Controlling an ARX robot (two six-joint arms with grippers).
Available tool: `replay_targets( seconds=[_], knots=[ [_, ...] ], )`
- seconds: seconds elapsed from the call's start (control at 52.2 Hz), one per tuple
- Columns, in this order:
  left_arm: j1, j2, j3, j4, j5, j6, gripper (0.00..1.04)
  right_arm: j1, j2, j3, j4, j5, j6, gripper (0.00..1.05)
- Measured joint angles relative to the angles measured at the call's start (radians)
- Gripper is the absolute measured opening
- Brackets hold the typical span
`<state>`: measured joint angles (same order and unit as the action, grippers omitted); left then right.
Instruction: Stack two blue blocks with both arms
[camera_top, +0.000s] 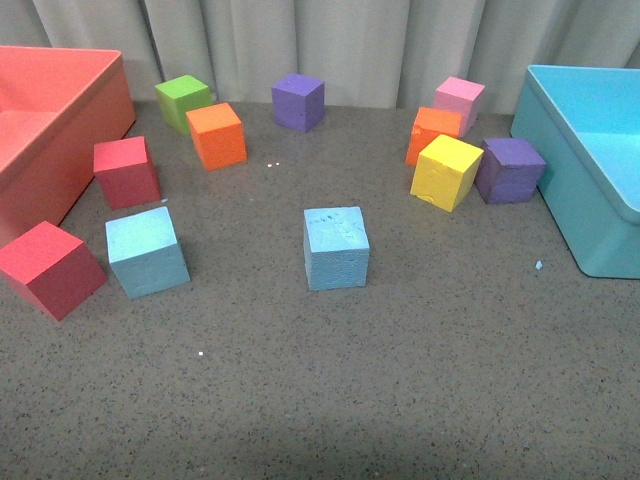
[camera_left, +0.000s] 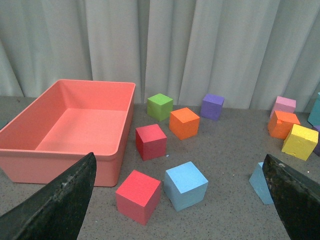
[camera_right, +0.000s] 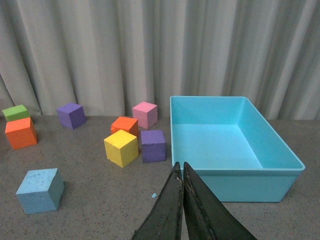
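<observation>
Two sky-blue blocks lie on the grey table. The smooth one (camera_top: 147, 251) sits at the left beside a red cube; it also shows in the left wrist view (camera_left: 185, 185). The scuffed one (camera_top: 336, 247) sits in the middle; it shows in the right wrist view (camera_right: 40, 190) and half hidden behind a finger in the left wrist view (camera_left: 261, 183). Neither arm shows in the front view. My left gripper (camera_left: 180, 200) is open and empty, above and short of the smooth block. My right gripper (camera_right: 181, 172) is shut and empty, near the turquoise bin.
A coral bin (camera_top: 55, 120) stands at the far left, a turquoise bin (camera_top: 590, 170) at the far right. Red cubes (camera_top: 50, 268) (camera_top: 126, 171), green (camera_top: 183, 101), orange (camera_top: 217, 135) (camera_top: 434, 132), purple (camera_top: 298, 101) (camera_top: 510, 169), pink (camera_top: 459, 98) and yellow (camera_top: 446, 171) cubes lie around. A curtain hangs behind.
</observation>
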<state>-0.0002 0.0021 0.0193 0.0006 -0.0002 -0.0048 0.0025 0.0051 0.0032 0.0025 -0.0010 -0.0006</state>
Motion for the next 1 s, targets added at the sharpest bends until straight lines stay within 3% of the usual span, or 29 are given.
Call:
replay_targets(
  seconds=[0.115, 0.518, 0.594, 0.748, 0.863, 0.997],
  knots=[
    [0.0, 0.0, 0.0, 0.0, 0.0, 0.0, 0.98, 0.0, 0.0, 0.0, -0.001, 0.0, 0.0, 0.28],
    [0.0, 0.0, 0.0, 0.0, 0.0, 0.0, 0.98, 0.0, -0.002, 0.0, -0.001, 0.0, 0.0, 0.97],
    [0.0, 0.002, 0.001, -0.002, 0.001, -0.003, 0.98, 0.0, -0.002, 0.0, -0.001, 0.0, 0.0, 0.95],
    [-0.016, 0.183, 0.08, -0.231, 0.01, -0.138, 0.98, 0.0, -0.002, 0.0, -0.001, -0.001, 0.0, 0.95],
    [-0.05, 0.325, 0.087, -0.188, -0.011, -0.215, 0.98, 0.0, -0.002, 0.0, -0.001, 0.0, 0.0, 0.95],
    [-0.105, 0.552, 0.13, -0.016, -0.065, -0.254, 0.98, 0.0, -0.002, 0.0, -0.001, 0.0, 0.0, 0.95]
  ],
)
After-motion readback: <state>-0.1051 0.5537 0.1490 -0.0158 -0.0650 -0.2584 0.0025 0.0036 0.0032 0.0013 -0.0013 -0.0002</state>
